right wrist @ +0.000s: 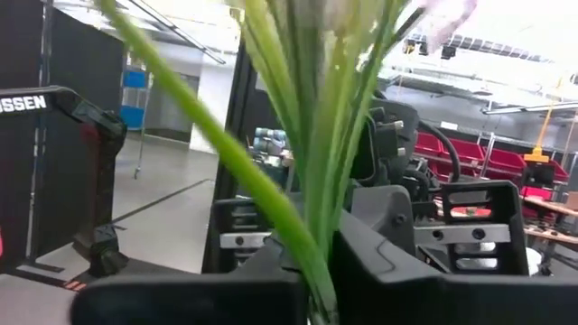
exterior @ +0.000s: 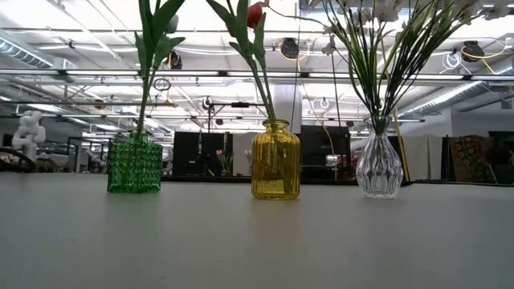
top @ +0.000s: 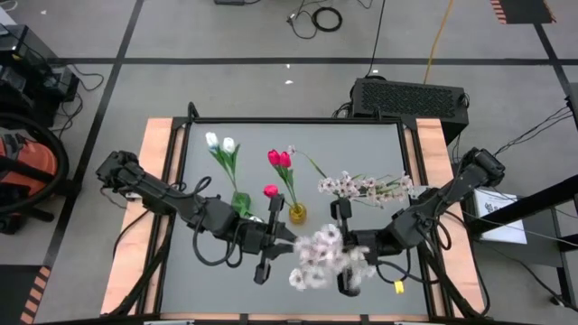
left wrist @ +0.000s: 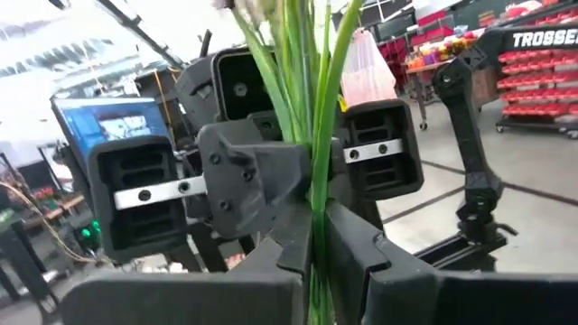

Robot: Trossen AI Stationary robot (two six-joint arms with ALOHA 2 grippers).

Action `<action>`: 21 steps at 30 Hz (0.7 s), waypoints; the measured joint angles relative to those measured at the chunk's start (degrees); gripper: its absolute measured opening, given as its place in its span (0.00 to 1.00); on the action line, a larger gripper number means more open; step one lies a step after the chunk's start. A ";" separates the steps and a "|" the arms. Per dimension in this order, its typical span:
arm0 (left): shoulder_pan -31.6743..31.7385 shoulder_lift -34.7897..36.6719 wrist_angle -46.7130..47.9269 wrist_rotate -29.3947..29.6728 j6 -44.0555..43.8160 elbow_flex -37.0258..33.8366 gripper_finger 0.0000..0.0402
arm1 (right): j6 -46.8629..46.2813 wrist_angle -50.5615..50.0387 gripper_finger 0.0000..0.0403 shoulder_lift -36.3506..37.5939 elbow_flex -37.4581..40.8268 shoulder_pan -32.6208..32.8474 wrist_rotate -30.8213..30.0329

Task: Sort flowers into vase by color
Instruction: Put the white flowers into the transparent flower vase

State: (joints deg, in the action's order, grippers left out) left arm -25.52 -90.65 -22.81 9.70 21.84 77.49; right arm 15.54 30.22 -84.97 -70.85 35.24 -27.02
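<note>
- Left gripper [left wrist: 312,244] is clamping its jaws on the green stems of the pale blossom spray [top: 323,257]; right gripper [right wrist: 316,271] is pinching the same stems, facing it.
- Both are meeting at table front, mid; stems are running upright thru the jaws, blossoms above.
- Clear glass vase [exterior: 378,164], w/ matching sprays, is sitting toward the back right, nearer the right arm, so likely its move.
- Yellow vase [exterior: 275,160] is holding the pink-red tulips [top: 279,159].

The low view crops some of the blooms above the three vases [exterior: 275,160], and shows neither arm
</note>
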 joint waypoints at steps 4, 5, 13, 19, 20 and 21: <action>-0.02 0.36 3.90 0.05 -3.50 0.04 0.14 | -0.08 -0.05 0.04 0.07 0.02 0.85 -0.79; -0.02 0.37 5.15 0.48 -4.32 0.04 0.18 | -0.08 0.12 0.04 0.07 0.02 1.19 -1.35; -1.36 0.39 10.32 4.90 -7.11 0.02 0.49 | 1.00 -1.00 0.01 0.55 0.02 4.21 -8.97; -4.69 3.42 14.55 10.06 -7.95 0.00 0.57 | -0.34 -4.36 0.01 2.80 0.02 10.14 -12.52; -5.28 4.04 16.14 10.41 -7.96 0.00 0.57 | -0.39 -4.72 0.01 2.96 0.02 11.47 -14.44; -5.80 4.55 17.77 10.54 -7.97 0.00 0.57 | -0.37 -4.87 0.00 3.13 0.02 12.92 -16.62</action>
State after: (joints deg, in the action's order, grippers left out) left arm -31.32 -86.10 -5.04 20.24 13.87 77.49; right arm 15.17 25.35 -81.84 -70.83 48.16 -43.64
